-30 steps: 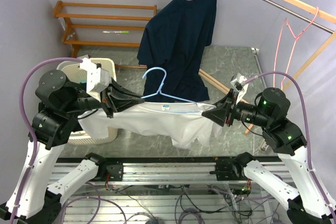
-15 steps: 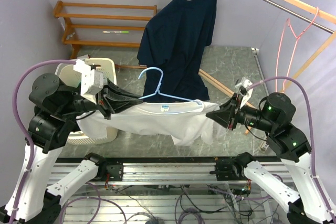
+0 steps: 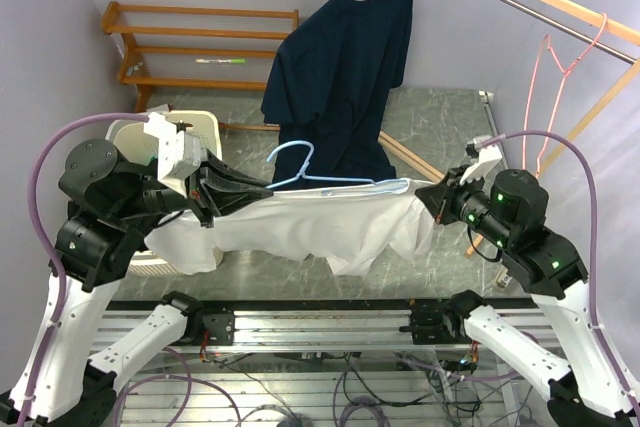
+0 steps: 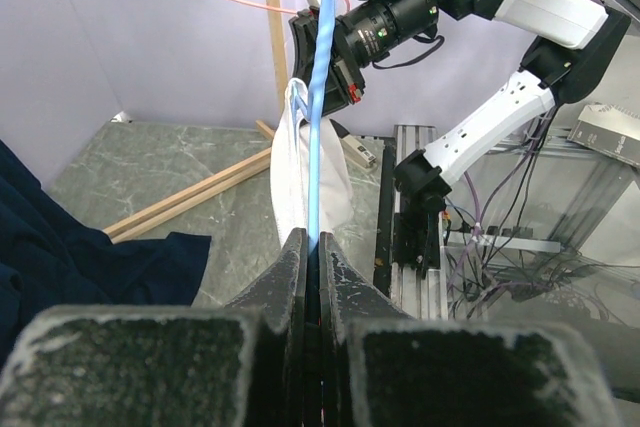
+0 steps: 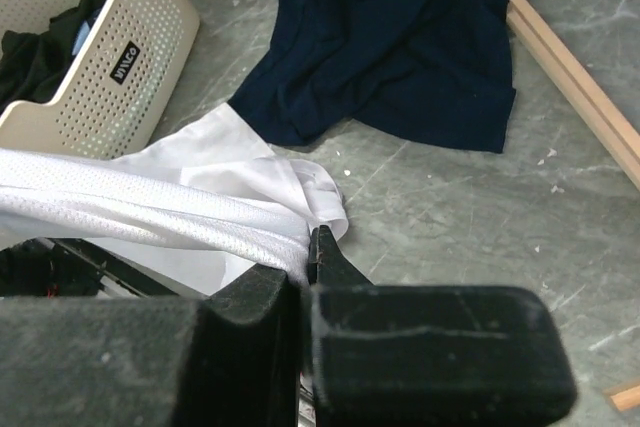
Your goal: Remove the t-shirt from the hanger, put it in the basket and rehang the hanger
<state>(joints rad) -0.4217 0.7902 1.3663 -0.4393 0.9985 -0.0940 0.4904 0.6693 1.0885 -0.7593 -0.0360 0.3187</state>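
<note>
The white t-shirt [image 3: 320,225] hangs stretched between my two grippers, draped over the light blue hanger [image 3: 298,161]. My left gripper [image 3: 262,188] is shut on the hanger's left end; in the left wrist view the blue bar [image 4: 320,97] runs out from between the closed jaws of that gripper [image 4: 313,243], with white cloth [image 4: 296,182] bunched at its far end. My right gripper [image 3: 427,193] is shut on the shirt's right edge. In the right wrist view a taut band of white fabric [image 5: 150,212] is pinched in that gripper [image 5: 312,247].
A navy t-shirt [image 3: 345,67] hangs from the rail behind, its hem on the floor [image 5: 400,37]. A white laundry basket [image 3: 198,125] stands at the left, a wooden shelf [image 3: 190,47] behind it. A pink hanger [image 3: 560,59] hangs on the right rail.
My right gripper has closed on the shirt's right edge and moved to the right, pulling the cloth taut along the hanger. The left arm shifted only slightly.
</note>
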